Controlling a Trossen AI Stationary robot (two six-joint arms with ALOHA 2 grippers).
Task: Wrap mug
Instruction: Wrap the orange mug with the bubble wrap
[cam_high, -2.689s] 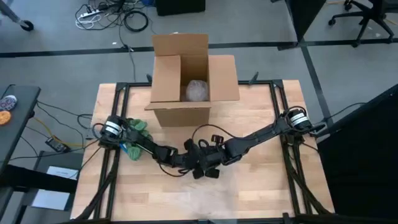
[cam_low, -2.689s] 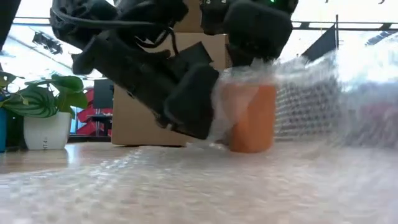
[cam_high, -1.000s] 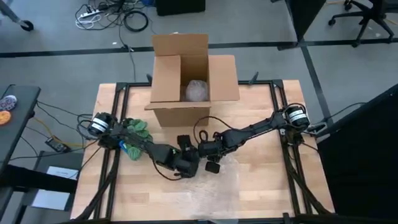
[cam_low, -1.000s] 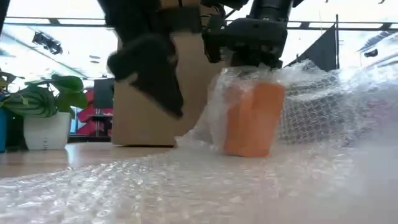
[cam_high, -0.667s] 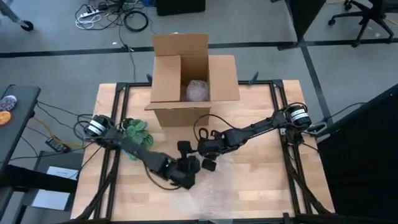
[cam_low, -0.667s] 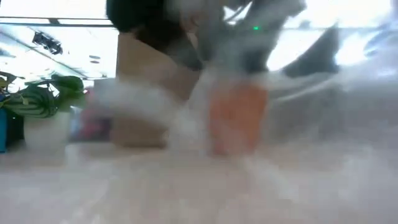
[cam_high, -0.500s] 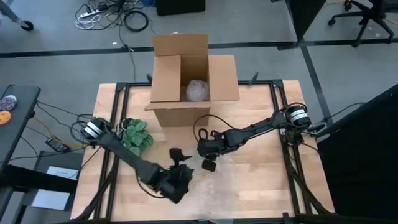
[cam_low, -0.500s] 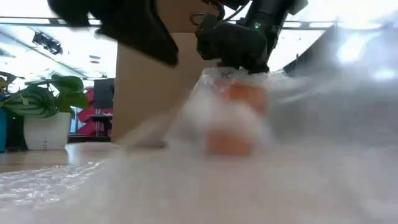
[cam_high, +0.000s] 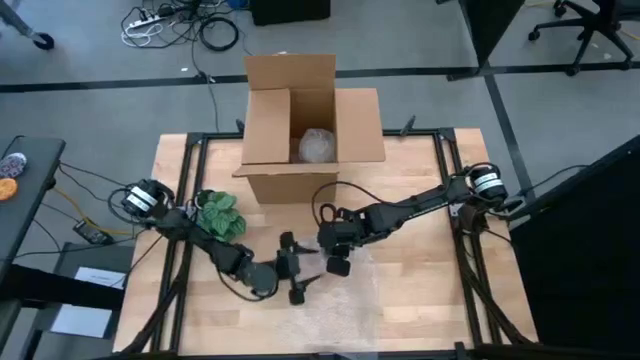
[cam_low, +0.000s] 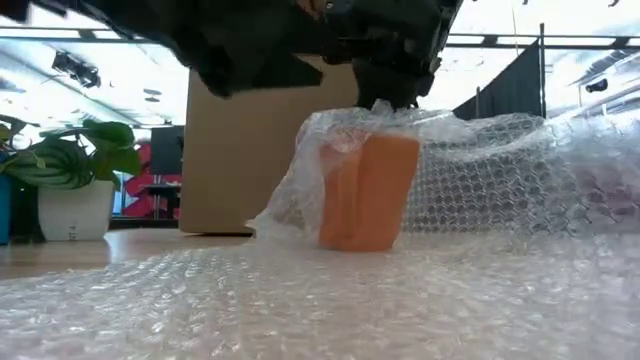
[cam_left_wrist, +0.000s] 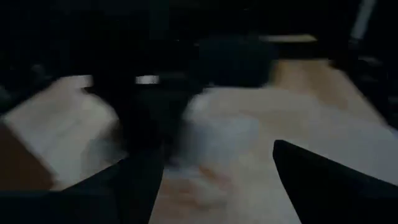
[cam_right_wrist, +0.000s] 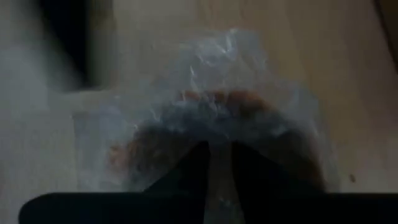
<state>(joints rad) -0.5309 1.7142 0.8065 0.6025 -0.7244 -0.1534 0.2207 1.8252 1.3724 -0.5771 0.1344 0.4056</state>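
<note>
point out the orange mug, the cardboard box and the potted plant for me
orange mug under clear bubble wrap (cam_low: 370, 190), low view, on its front wall
open brown cardboard box (cam_high: 290, 188), high view, on its front wall
green leafy plant in a white pot (cam_low: 72, 208), low view, on the pot's side

overhead, table-level, two close wrist views

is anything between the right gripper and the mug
Only the bubble wrap. The right gripper sits on top of the orange mug, its fingers nearly closed over the wrap draped across the rim. No other object shows between them. The left gripper hovers beside it.
</note>
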